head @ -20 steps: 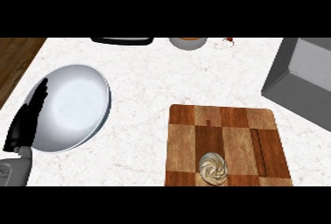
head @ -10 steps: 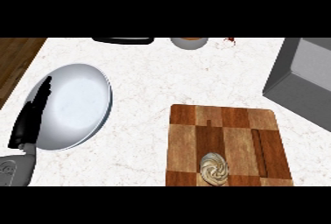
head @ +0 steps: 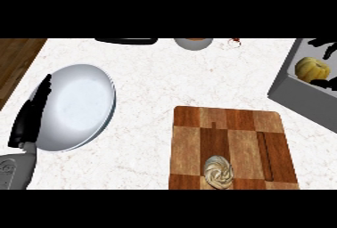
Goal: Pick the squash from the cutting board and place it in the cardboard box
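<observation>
The yellow squash shows at the right edge, inside the grey box. Black fingers of my right hand curl above and below it; the rest of that hand is cut off by the edge. The wooden cutting board lies at the lower right and carries only a pale swirled roll near its front edge. My left hand rests at the far left, fingers straight and pointing up, beside the plate's left rim.
A large white plate lies at the left. A small bowl and a dark item sit along the counter's far edge. The marble counter runs between plate and board.
The squash and my right hand's fingers have come into view over the grey box at the right edge. My left hand stays by the plate.
</observation>
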Robot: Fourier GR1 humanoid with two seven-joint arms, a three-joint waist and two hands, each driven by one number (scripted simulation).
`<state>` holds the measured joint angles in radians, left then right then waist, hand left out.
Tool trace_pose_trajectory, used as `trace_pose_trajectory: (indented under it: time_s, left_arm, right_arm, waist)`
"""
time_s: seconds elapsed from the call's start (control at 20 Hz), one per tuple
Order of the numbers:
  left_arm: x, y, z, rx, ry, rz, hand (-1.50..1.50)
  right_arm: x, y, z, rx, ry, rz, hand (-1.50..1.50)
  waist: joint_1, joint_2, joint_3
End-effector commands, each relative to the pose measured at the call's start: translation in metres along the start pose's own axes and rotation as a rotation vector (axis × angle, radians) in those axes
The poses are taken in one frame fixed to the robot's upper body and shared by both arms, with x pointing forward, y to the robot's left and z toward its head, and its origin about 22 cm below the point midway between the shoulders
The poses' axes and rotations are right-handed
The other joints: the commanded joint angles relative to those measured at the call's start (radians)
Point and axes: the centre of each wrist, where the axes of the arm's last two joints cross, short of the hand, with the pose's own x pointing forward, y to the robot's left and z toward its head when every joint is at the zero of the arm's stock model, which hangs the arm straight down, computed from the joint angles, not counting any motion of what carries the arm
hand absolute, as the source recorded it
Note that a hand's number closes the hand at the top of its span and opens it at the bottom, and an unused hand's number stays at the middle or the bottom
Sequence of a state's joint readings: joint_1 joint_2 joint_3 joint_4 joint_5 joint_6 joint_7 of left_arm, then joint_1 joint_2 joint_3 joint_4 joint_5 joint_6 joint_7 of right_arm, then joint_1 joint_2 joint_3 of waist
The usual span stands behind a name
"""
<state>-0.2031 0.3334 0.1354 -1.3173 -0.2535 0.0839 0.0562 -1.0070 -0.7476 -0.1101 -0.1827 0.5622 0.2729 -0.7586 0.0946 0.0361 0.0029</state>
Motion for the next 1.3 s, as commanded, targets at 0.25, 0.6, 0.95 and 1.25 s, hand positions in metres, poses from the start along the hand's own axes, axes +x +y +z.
trace_pose_trajectory:
  time_s: [0.25,0.6,0.95,1.25]
  left_arm:
    - [-0.008,0.008,0.008,-0.011,-0.002,0.003,0.0]
    - [-0.007,0.0,0.003,0.001,0.016,-0.006,0.0]
    - [-0.004,0.0,0.006,-0.005,0.003,-0.001,0.0]
    - [-0.006,0.006,0.003,0.015,0.002,0.006,0.0]
  right_arm:
    - [-0.002,0.013,-0.005,-0.044,-0.065,-0.129,-1.5]
    - [0.001,-0.007,-0.001,-0.254,-0.16,-0.333,-1.5]
    - [-0.007,-0.055,0.039,-0.315,-0.146,-0.465,-1.5]
    - [-0.017,-0.088,0.085,-0.4,-0.09,-0.471,-1.5]
  waist:
    - [0.011,0.005,0.005]
    - [-0.016,0.003,0.004]
    - [-0.007,0.01,0.007]
    - [-0.017,0.02,0.01]
